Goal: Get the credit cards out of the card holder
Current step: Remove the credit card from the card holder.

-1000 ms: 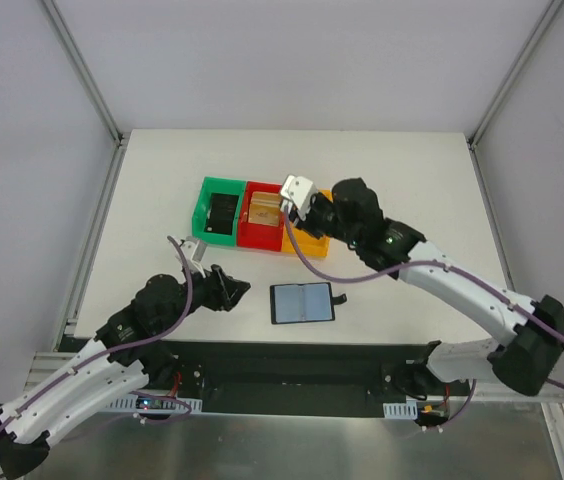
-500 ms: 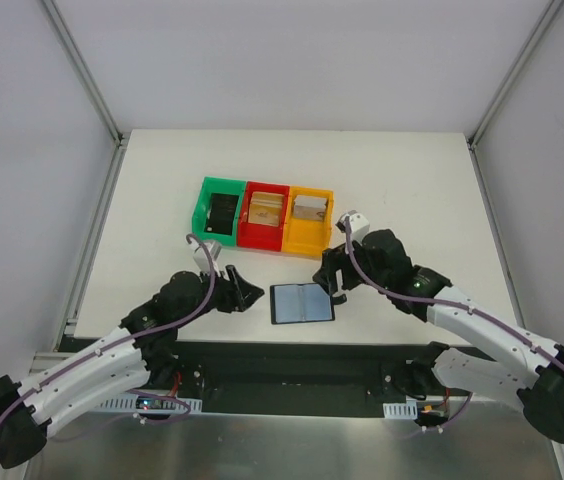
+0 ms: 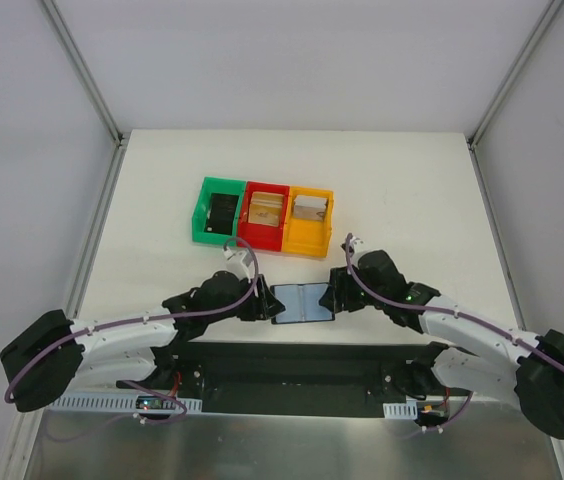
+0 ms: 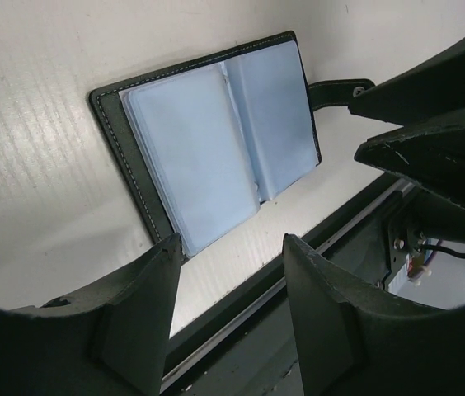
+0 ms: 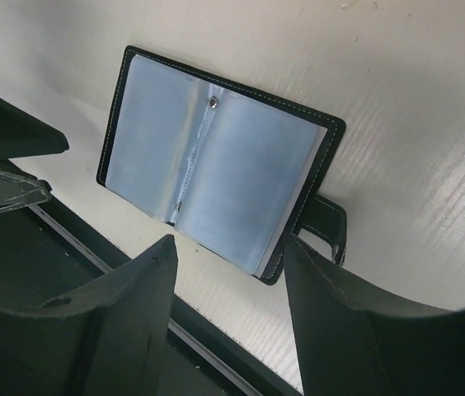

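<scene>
The black card holder (image 3: 302,302) lies open and flat near the table's front edge, showing two grey-blue panels. It also shows in the left wrist view (image 4: 216,140) and in the right wrist view (image 5: 216,165). No card shows in its panels. A tan box-like item lies in the red bin, and a grey-white one in the orange bin. My left gripper (image 3: 263,303) is open and empty at the holder's left edge (image 4: 231,240). My right gripper (image 3: 338,293) is open and empty at its right edge, by the strap (image 5: 229,241).
A green bin (image 3: 202,212) with dark items, a red bin (image 3: 261,237) and an orange bin (image 3: 308,245) stand in a row behind the holder. The table's front edge and a dark rail (image 4: 298,280) run just below the holder.
My right arm has come down from the bins to the holder's right side. My left arm has moved right to the holder's left edge. The holder has not moved.
</scene>
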`<action>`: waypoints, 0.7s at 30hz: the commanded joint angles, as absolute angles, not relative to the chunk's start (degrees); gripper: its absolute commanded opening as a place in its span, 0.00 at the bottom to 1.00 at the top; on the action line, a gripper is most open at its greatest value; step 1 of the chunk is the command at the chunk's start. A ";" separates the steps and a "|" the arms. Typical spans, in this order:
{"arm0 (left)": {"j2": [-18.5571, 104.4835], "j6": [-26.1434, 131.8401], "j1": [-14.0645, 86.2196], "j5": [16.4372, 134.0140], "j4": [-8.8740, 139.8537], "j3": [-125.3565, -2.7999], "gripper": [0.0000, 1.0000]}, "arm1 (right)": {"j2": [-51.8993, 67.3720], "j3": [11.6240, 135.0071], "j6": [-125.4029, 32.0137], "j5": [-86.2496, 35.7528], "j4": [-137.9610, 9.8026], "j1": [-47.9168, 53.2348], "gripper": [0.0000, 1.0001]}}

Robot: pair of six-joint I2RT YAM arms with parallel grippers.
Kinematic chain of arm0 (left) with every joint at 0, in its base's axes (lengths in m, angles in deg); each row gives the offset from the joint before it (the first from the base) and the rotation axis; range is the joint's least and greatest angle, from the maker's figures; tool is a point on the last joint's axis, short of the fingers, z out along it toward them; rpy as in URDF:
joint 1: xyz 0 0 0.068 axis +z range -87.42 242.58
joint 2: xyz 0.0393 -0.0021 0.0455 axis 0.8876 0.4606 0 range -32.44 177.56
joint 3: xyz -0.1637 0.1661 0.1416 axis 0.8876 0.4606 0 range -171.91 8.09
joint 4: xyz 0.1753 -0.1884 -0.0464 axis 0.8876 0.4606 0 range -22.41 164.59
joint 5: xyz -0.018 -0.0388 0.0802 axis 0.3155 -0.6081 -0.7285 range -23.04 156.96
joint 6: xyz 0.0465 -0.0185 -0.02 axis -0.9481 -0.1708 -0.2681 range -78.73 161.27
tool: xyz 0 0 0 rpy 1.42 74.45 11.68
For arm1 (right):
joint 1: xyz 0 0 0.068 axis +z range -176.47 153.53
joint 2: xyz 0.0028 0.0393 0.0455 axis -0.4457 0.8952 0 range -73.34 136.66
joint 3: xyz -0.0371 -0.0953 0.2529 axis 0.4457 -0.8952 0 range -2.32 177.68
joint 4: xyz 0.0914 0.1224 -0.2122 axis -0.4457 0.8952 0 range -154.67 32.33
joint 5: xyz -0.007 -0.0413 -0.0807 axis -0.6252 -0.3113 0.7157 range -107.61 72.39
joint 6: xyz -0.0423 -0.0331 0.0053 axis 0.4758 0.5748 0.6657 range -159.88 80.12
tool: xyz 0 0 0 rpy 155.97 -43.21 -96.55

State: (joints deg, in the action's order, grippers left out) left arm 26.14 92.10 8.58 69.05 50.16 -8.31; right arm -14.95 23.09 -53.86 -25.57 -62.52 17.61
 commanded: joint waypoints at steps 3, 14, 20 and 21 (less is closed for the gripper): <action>29.16 94.26 8.35 67.32 44.22 -11.15 0.51 | -15.42 23.34 -54.12 -21.49 -62.14 17.48 0.58; 30.57 95.14 8.44 67.32 42.37 -10.01 0.51 | -21.84 23.96 -52.18 -10.23 -52.29 16.07 0.68; 32.86 96.11 8.44 67.40 40.61 -10.01 0.51 | -17.28 23.17 -52.97 -13.65 -55.00 16.07 0.64; 33.12 96.63 8.44 67.32 40.26 -9.93 0.51 | -16.66 23.00 -53.06 -14.00 -55.62 15.98 0.62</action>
State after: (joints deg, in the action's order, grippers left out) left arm 31.83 94.92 8.56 68.20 43.61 -9.27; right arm -19.26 22.83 -52.70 -13.47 -54.61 16.25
